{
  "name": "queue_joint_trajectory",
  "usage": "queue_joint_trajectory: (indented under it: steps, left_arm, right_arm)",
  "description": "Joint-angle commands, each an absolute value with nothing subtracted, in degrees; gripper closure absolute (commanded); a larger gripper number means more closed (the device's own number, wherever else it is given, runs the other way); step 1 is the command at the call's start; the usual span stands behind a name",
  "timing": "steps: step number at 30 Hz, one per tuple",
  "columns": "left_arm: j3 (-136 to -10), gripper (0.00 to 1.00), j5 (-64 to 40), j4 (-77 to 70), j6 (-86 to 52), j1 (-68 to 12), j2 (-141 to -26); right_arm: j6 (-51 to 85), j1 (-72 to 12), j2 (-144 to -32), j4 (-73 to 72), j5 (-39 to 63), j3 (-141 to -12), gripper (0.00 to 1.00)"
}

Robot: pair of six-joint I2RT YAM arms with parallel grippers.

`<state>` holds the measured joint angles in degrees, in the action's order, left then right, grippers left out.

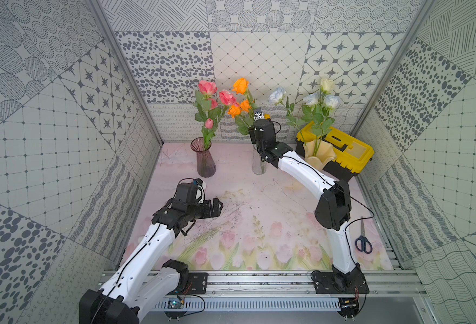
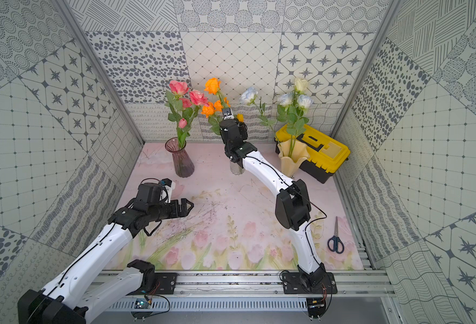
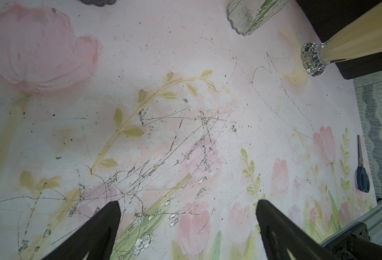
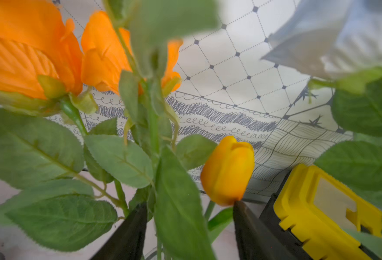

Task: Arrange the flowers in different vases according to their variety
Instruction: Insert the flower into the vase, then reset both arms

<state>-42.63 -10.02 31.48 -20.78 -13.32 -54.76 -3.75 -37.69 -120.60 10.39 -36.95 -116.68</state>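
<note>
A pink floral-print desk (image 1: 259, 202) filled the lower middle of the frame. At upper right sat a yellow and black toolbox (image 1: 351, 157), a cream ruffled-rim vase (image 1: 319, 158) before it holding white and pale-blue flowers (image 1: 326, 84). At upper centre a clear ribbed glass vase (image 1: 259, 167) held orange flowers (image 1: 240, 85); left of it a purple ribbed glass vase (image 1: 204, 161) held pink flowers (image 1: 207, 87). The right tool (image 4: 190, 203), fingers apart, sat among the orange stems, one tip touching a tulip bud (image 4: 228, 171). The left tool (image 3: 188, 202) gaped wide above the desk.
</note>
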Motion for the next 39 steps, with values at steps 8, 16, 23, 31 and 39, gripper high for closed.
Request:
queue_joint_trajectory:
  steps: [8, 16, 23, 31, 39]
  left_arm:
    - [-42.1, 0.01, -9.76, 30.78, -20.04, -13.34, -54.26]
    - [-41.58, 0.01, -8.78, 29.65, -19.44, -13.34, -52.84]
    - [-39.5, 0.01, -5.19, 23.59, -16.67, -13.34, -48.75]
    - [-35.81, 0.01, -0.02, 13.51, -10.7, -13.27, -47.49]
    - [-28.44, 0.01, 2.37, -1.82, -3.91, -13.06, -48.55]
  right_arm:
    - [6.19, -40.62, -101.45, 14.34, -33.27, -104.69, 0.14]
    - [17.47, -40.87, -82.0, 20.82, -27.76, -82.21, 0.03]
    - [18.36, -38.21, -68.95, 27.12, -21.56, -66.79, 0.03]
    - [16.32, -27.74, -61.44, 26.44, -17.98, -53.32, 0.03]
    - [10.64, -15.14, -57.18, 10.94, -20.63, -39.67, 0.03]
